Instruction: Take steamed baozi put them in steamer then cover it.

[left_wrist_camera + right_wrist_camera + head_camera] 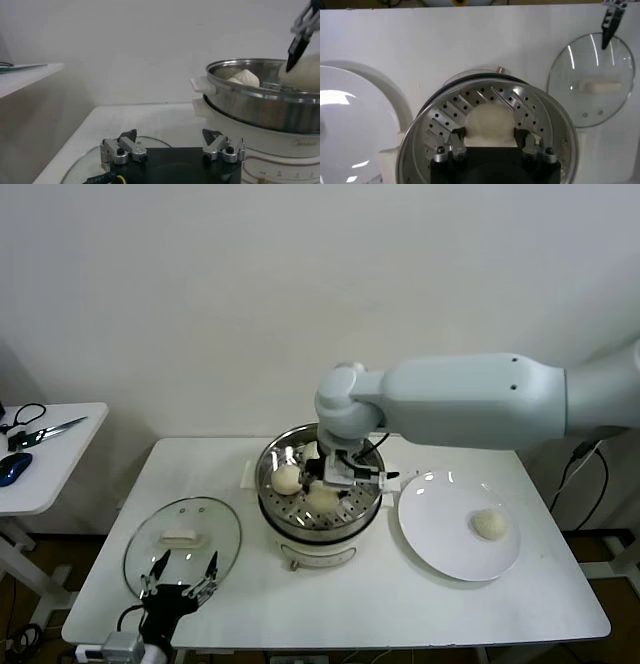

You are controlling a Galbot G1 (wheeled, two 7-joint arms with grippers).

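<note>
Steel steamer (275, 499), perforated tray, holds smooth round steamed baozi (287, 478).

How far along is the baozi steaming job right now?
About halfway. Two baozi already sit in the steamer. The right pincer is inside it, shut on a third bun over the tray. One bun is left on the plate. The lid lies on the table, uncovered pot, with the open left pincer by it.
</note>
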